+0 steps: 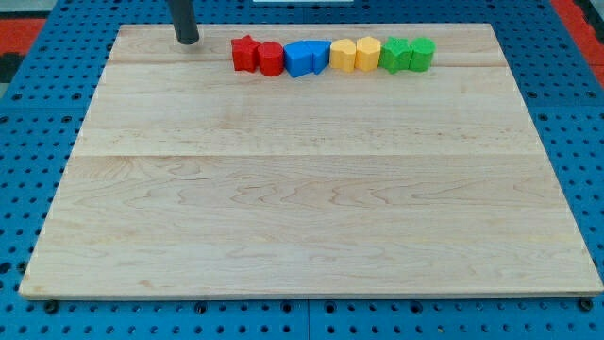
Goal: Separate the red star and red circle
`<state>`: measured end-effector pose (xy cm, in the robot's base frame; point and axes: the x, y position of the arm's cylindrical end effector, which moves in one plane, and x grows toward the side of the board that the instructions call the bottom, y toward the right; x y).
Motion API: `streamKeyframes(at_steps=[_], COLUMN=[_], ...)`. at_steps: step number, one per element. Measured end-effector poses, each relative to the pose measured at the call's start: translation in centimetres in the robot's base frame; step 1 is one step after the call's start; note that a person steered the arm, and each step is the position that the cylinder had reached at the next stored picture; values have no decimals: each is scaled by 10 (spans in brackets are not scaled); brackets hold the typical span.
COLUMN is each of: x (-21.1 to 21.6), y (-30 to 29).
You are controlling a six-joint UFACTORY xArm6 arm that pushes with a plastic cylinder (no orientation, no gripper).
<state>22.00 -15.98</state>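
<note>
A red star point(245, 54) and a red circle point(271, 59) stand touching side by side near the view's top of the wooden board point(302, 189), at the left end of a row of blocks. My tip point(188, 41) rests on the board to the left of the red star, a short gap away from it, touching no block.
The row goes on to the right of the red circle: two blue blocks point(306, 58), two yellow blocks point(355, 55), two green blocks point(408, 54), all touching. The board lies on a blue pegboard point(28, 142).
</note>
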Motion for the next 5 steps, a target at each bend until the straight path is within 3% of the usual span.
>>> streamKeyframes(at_steps=[1,5], x=[-10,-9], y=[47,107])
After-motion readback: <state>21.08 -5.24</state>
